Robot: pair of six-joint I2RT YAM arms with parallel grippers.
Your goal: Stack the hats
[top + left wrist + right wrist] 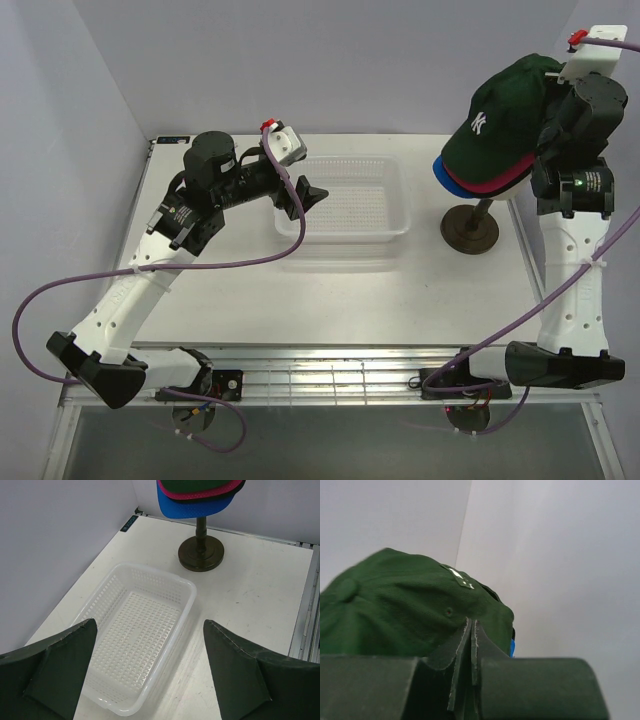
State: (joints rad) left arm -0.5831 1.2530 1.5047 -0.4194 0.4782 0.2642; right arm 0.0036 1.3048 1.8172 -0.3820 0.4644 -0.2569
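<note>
A dark green hat (500, 120) with a white NY logo tops a stack on the stand (472, 228) at the back right. A magenta brim (492, 186) and a bright blue brim (440, 168) show under it. The lavender and black hats are hidden. My right gripper (553, 105) is at the back of the green hat (395, 605). Its fingers are pressed together at the fabric (471, 622). My left gripper (310, 193) is open and empty over the basket's left end (150, 650). The left wrist view shows the blue (195, 507) and magenta (200, 494) brims.
A white plastic mesh basket (350, 240) stands at the middle back of the table, with nothing in it; its rim shows in the left wrist view (186, 611). The brown stand base (201, 552) is just right of it. Walls close in on the left, back and right.
</note>
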